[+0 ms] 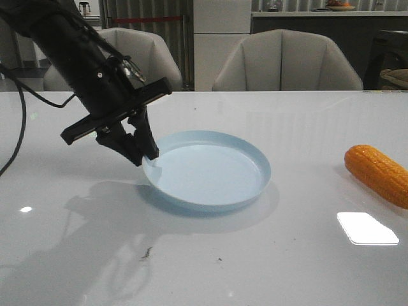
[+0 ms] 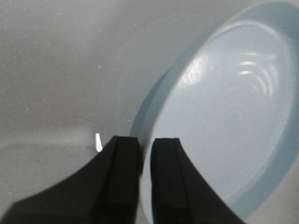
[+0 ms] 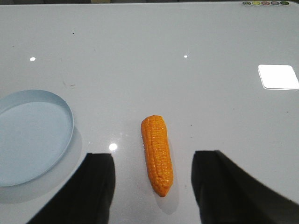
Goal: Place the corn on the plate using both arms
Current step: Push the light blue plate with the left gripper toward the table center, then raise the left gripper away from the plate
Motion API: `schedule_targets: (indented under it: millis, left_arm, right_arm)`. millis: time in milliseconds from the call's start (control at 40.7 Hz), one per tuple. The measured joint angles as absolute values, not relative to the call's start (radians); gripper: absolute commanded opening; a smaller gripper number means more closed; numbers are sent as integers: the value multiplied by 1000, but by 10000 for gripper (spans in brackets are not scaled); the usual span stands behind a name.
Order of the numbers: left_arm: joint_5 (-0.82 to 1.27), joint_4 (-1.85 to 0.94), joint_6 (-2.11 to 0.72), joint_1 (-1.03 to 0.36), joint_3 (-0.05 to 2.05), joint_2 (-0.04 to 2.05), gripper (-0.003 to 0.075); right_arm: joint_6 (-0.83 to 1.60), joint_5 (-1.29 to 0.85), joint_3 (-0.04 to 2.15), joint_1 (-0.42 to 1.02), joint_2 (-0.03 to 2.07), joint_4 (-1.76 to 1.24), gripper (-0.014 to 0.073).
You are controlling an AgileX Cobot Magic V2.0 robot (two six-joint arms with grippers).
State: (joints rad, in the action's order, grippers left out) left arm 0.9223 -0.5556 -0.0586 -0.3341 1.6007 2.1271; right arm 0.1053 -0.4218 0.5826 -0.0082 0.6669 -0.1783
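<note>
The pale blue plate [image 1: 255, 191] lies near the middle of the white table. My left gripper [image 1: 145, 156] reaches down to its left rim. In the left wrist view the plate [image 2: 224, 116] fills the right part of the frame, and my left gripper [image 2: 145, 140] has its black jaws nearly together, one on each side of the rim. The orange corn [image 1: 379, 173] lies on the table at the far right, apart from the plate. In the right wrist view my right gripper [image 3: 153, 155] is open above the corn [image 3: 158, 151], which lies between the two fingers' lines, with the plate [image 3: 28, 135] off to one side. The right gripper is out of the front view.
Two beige chairs [image 1: 287, 60] stand behind the table's far edge. A bright light patch [image 1: 366, 228] reflects on the table in front of the corn. Small dark specks [image 1: 146, 253] lie near the table's front.
</note>
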Motion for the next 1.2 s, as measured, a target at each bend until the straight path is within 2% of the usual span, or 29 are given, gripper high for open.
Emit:
schedule_targets:
  millis: [49, 123, 295, 565, 761, 1031, 1203]
  left_arm:
    - [924, -538, -72, -341, 1601, 2132, 396]
    - [924, -510, -82, -350, 1601, 2136, 421]
    - [920, -497, -90, -359, 1627, 2136, 421]
    - [985, -481, -92, -316, 1828, 2134, 421]
    - [930, -319, -92, -252, 1900, 2047, 421]
    - [879, -67, -95, -217, 1864, 1821, 421]
    - [708, -46, -97, -191, 1653, 1644, 421]
  right_arm:
    - [105, -422, 583, -8, 667, -178, 478]
    - [105, -422, 583, -8, 667, -178, 478]
    - [105, -422, 583, -8, 667, -178, 478]
    - [105, -422, 583, -8, 667, -178, 478]
    - [105, -422, 583, -8, 667, -184, 478]
    - [105, -434, 649, -8, 778, -184, 478]
    - [105, -476, 791, -8, 971, -184, 489]
